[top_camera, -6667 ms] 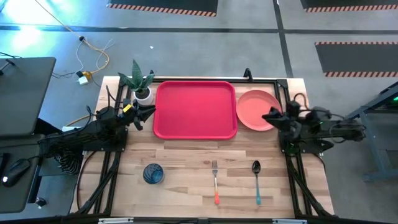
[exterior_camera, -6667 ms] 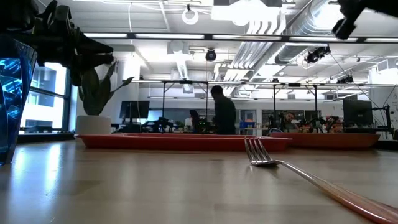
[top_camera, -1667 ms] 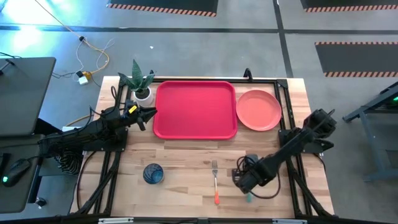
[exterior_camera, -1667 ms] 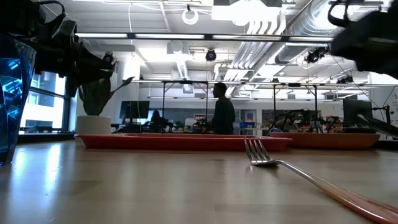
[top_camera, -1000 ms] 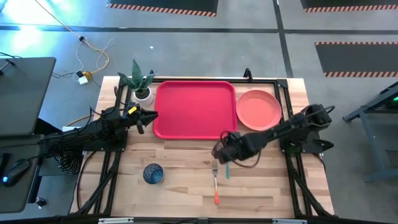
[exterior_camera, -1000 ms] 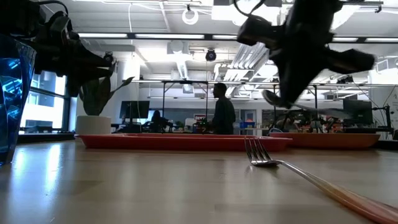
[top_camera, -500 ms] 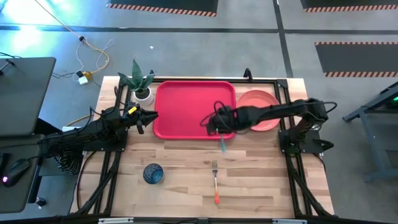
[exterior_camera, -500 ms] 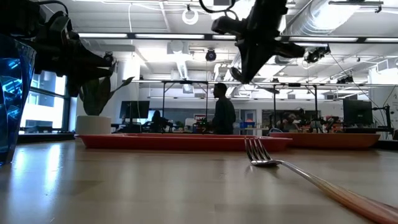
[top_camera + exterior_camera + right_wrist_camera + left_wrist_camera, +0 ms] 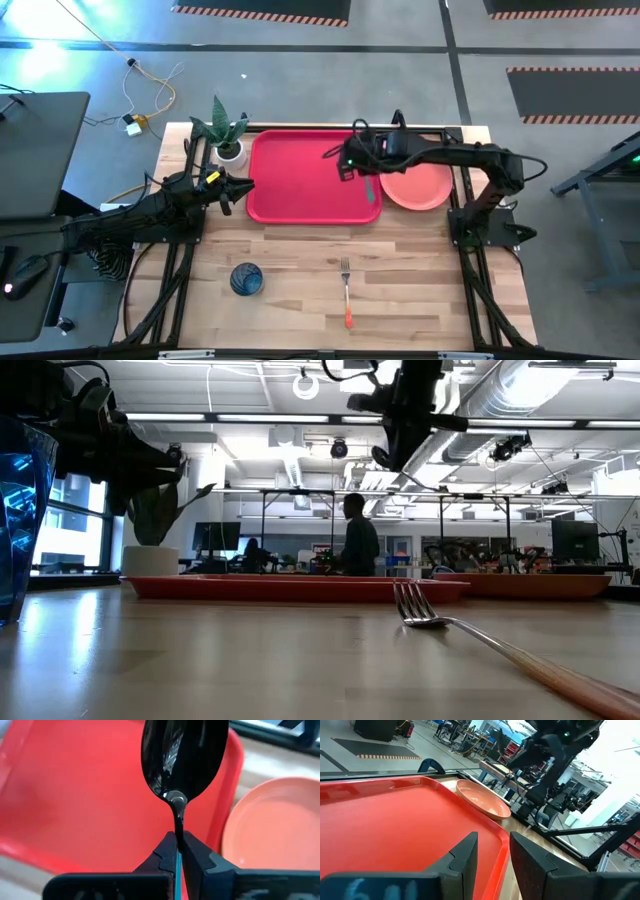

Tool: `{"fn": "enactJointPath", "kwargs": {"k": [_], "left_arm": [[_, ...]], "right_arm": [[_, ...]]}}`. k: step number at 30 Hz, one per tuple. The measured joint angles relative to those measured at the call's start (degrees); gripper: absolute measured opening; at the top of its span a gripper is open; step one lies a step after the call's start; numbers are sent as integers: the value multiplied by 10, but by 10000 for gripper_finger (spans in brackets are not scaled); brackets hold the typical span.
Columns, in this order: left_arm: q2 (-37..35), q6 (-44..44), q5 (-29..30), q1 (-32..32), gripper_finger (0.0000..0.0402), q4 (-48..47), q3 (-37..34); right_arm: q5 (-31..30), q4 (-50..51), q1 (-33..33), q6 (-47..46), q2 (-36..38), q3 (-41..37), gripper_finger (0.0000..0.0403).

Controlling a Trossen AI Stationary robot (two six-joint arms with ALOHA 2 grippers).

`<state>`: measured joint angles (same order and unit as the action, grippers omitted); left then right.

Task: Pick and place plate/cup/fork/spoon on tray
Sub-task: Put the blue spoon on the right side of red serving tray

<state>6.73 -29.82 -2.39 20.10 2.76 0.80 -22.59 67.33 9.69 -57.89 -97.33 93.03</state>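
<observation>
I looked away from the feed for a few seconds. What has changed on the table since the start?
The right claw went to the near edge, took hold of the spoon and carried it up over the right side of the tray, where it is held now. The left claw stayed by the tray's left edge. The plate, fork and cup have not moved.

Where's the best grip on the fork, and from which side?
Judging by its pose, the orange-red handle end of the fork. It lies flat on the table, tines toward the tray, nothing close beside it, so a straight-down approach with the fingers across the slim handle looks safest. The right end effector is busy holding the spoon.
</observation>
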Motion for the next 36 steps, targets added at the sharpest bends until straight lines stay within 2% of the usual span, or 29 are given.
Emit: {"fn": "enactJointPath", "kwargs": {"k": [8,19,26,36], "left_arm": [[0,-1,0,0,104,0,0],[0,-1,1,0,104,0,0],[0,-1,1,0,104,0,0],[0,0,2,0,104,-11,0]], "right_arm": [[-8,-20,43,12,3,-52,0],[89,-150,97,-21,2,-166,0],[125,-240,118,-35,1,-226,0],[168,-292,137,-29,-23,-248,0]]}}
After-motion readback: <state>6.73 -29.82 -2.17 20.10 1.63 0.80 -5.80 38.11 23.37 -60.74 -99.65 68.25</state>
